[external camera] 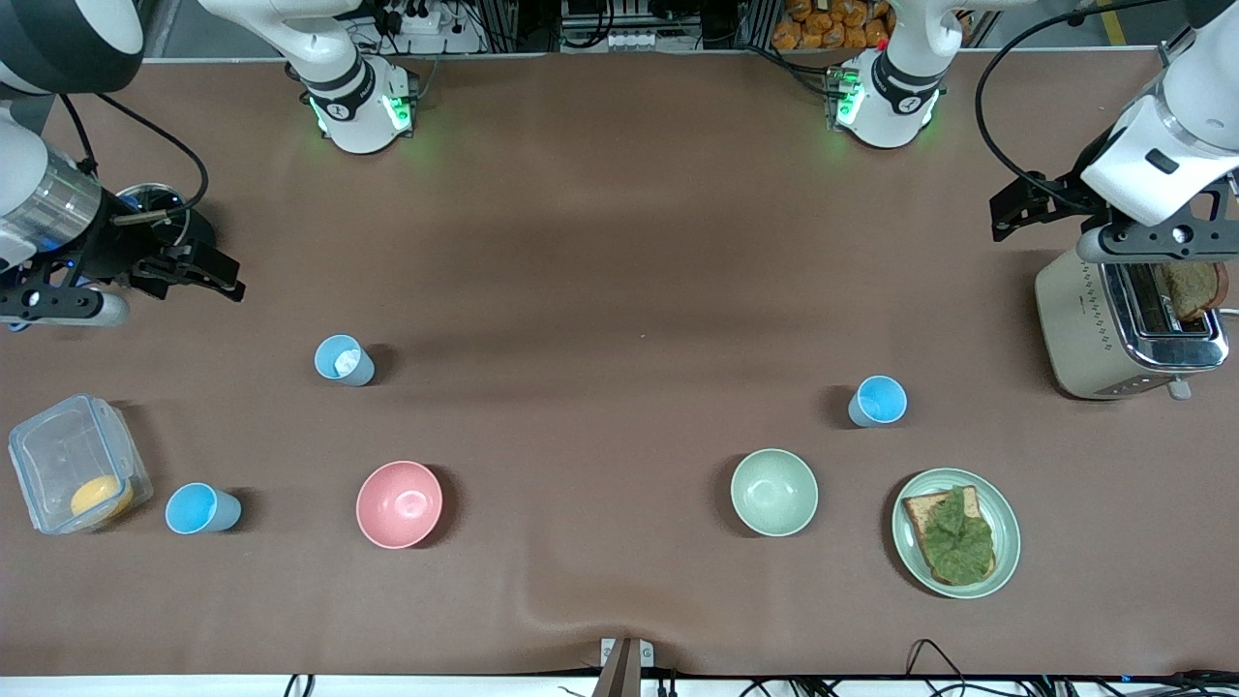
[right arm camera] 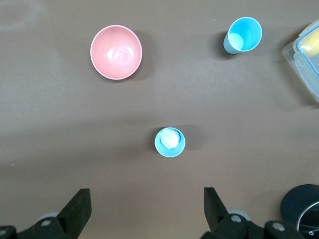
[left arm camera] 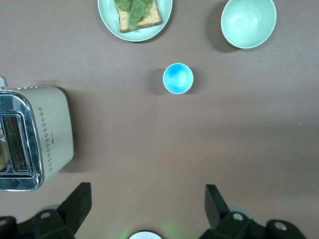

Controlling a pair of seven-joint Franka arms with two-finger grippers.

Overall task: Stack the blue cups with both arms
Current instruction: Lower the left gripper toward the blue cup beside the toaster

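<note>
Three blue cups stand upright and apart on the brown table. The paler cup (external camera: pixel 344 360) with a whitish inside is toward the right arm's end and shows in the right wrist view (right arm camera: pixel 170 142). A second blue cup (external camera: pixel 201 508) stands beside a clear container, nearer the front camera; it also shows in the right wrist view (right arm camera: pixel 242 35). The third blue cup (external camera: pixel 879 401) is toward the left arm's end and shows in the left wrist view (left arm camera: pixel 178 78). My right gripper (external camera: pixel 198 271) (right arm camera: pixel 148 201) is open and empty over bare table. My left gripper (external camera: pixel 1024 201) (left arm camera: pixel 148 199) is open and empty over the table beside the toaster.
A pink bowl (external camera: pixel 399 503) and a pale green bowl (external camera: pixel 773 492) sit toward the front camera. A green plate (external camera: pixel 1007 513) holds toast with lettuce. A toaster (external camera: pixel 1084 319) with bread stands at the left arm's end. A clear container (external camera: pixel 58 455) and a black round object (external camera: pixel 160 205) are at the right arm's end.
</note>
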